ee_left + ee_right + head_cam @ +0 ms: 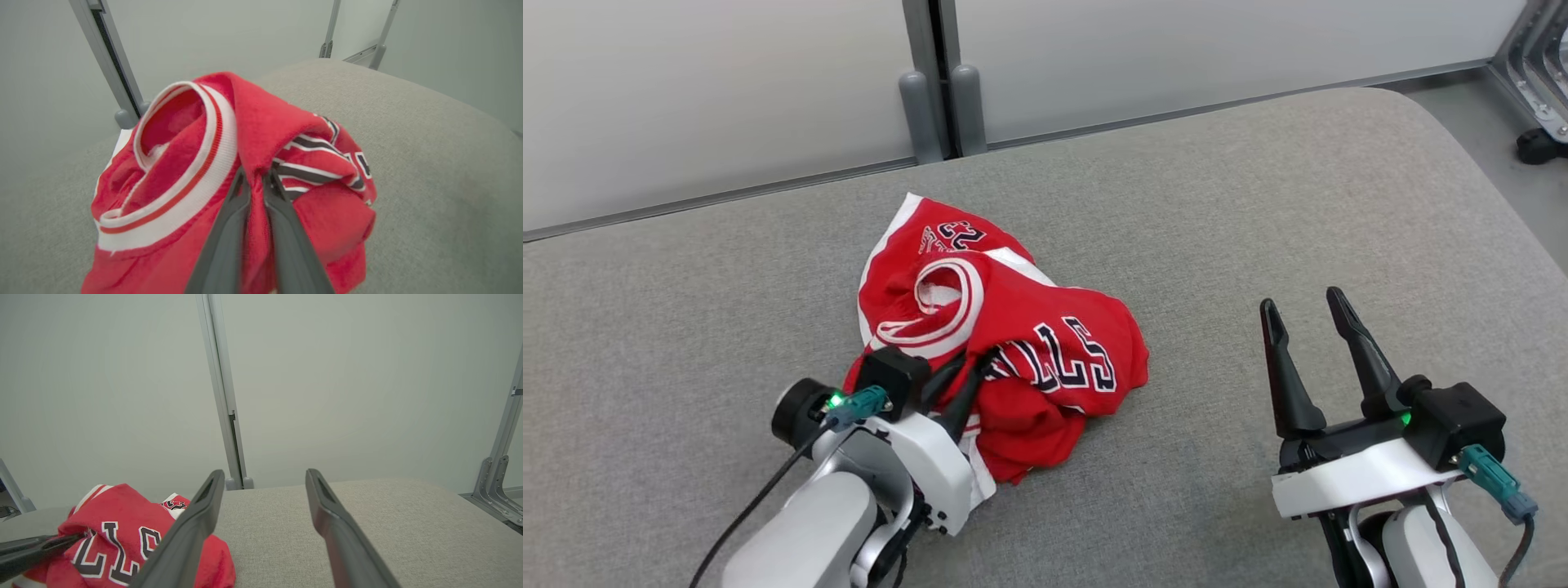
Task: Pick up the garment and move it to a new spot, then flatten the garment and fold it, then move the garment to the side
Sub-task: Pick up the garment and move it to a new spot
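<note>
The garment point(1013, 327) is a red jersey with white trim and dark lettering, lying crumpled left of centre on the grey padded surface point(1258, 204). My left gripper point(980, 363) comes in from its near left side, shut on a raised fold of the red fabric. In the left wrist view that fold of the garment point(184, 163) is pinched between the two fingers of the left gripper point(255, 173), beside the striped collar. My right gripper point(1303, 302) stands open over bare surface to the right, apart from the garment point(118, 522). The right gripper point(264, 473) holds nothing.
Pale wall panels with a grey post point(935, 82) run along the far edge of the surface. A metal frame point(1539, 73) stands on the floor at the far right corner. The surface's rounded edge drops off at the right.
</note>
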You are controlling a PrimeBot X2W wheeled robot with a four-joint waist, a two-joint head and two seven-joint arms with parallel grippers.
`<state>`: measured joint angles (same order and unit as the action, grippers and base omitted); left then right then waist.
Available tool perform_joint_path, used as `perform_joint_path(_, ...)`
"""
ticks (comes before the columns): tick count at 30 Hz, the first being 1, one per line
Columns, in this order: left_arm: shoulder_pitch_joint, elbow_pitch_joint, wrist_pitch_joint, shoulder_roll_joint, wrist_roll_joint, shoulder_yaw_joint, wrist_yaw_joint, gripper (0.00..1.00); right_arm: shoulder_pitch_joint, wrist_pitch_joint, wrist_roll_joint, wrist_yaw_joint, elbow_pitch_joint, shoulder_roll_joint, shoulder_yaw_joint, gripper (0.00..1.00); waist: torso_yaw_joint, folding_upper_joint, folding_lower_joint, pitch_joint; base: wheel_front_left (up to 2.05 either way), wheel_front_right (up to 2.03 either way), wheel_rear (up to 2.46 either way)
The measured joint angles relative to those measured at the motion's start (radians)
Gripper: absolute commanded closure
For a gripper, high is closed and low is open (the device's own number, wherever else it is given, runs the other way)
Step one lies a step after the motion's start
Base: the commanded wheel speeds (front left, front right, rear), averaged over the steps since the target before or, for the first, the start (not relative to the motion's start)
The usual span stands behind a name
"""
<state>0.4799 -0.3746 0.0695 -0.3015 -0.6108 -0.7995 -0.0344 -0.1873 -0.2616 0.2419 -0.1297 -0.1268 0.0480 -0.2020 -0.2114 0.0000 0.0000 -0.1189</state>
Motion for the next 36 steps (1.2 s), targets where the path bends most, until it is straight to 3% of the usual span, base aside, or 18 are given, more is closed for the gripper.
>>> perform_joint_path(1, 0.001, -0.032, 0.014, 0.015, 0.004, -0.009, 0.009, 0.00, -0.001, 0.000, 0.000, 0.000, -0.003, 0.000, -0.002, 0.00, 0.007, 0.0000, 0.0000, 0.002, 0.00, 0.00, 0.00)
perform_joint_path(5, 0.019, -0.100, 0.085, 0.062, 0.003, -0.009, 0.026, 0.00, -0.001, 0.000, 0.000, 0.000, -0.011, -0.001, -0.002, 0.00, 0.033, 0.0000, 0.0000, 0.018, 0.00, 0.00, 0.00)
perform_joint_path(12, 0.017, -0.047, 0.111, 0.041, 0.007, 0.009, -0.003, 0.00, 0.023, 0.000, -0.003, 0.000, -0.011, 0.000, 0.014, 0.00, 0.073, 0.0000, 0.0000, 0.051, 0.00, 0.00, 0.00)
perform_joint_path(15, 0.011, 0.000, 0.048, 0.013, -0.016, 0.015, -0.011, 0.00, 0.030, 0.000, -0.012, 0.000, -0.011, -0.001, 0.018, 0.00, 0.085, 0.0000, 0.0000, 0.056, 0.00, 0.00, 0.00)
perform_joint_path(18, 0.007, 0.036, -0.067, 0.000, -0.078, 0.011, 0.016, 0.00, 0.030, 0.000, -0.014, 0.000, -0.010, 0.000, 0.018, 0.00, 0.089, 0.0000, 0.0000, 0.055, 0.00, 0.00, 0.00)
perform_joint_path(23, 0.055, 0.080, -0.197, -0.018, -0.125, 0.018, 0.025, 0.00, 0.024, 0.000, -0.014, 0.000, -0.007, -0.001, 0.002, 0.00, 0.081, 0.0000, 0.0000, 0.037, 0.00, 0.00, 0.00)
perform_joint_path(27, 0.106, 0.059, -0.256, -0.022, -0.142, 0.028, 0.026, 0.00, 0.012, 0.000, -0.014, 0.000, -0.006, -0.001, -0.006, 0.00, 0.066, 0.0000, 0.0000, 0.010, 0.00, 0.00, 0.00)
perform_joint_path(33, 0.150, -0.010, -0.315, 0.007, -0.181, 0.010, 0.082, 0.00, -0.007, 0.000, -0.011, 0.000, -0.006, 0.000, -0.013, 0.00, 0.044, 0.0000, 0.0000, -0.033, 0.00, 0.00, 0.00)
perform_joint_path(34, 0.156, -0.014, -0.306, 0.010, -0.181, 0.010, 0.088, 0.23, -0.009, 0.000, -0.011, 0.000, -0.005, 0.000, -0.013, 0.00, 0.040, 0.0000, 0.0000, -0.039, 0.00, 0.00, 0.00)
perform_joint_path(35, 0.160, -0.015, -0.292, 0.015, -0.181, 0.011, 0.093, 0.87, -0.009, 0.000, -0.010, 0.000, -0.006, -0.001, -0.012, 0.00, 0.038, 0.0000, 0.0000, -0.042, 0.00, 0.00, 0.00)
perform_joint_path(36, 0.164, -0.015, -0.282, 0.019, -0.180, 0.010, 0.095, 1.00, -0.009, 0.000, -0.010, 0.000, -0.006, -0.001, -0.010, 0.00, 0.037, 0.0000, 0.0000, -0.044, 0.00, 0.00, 0.00)
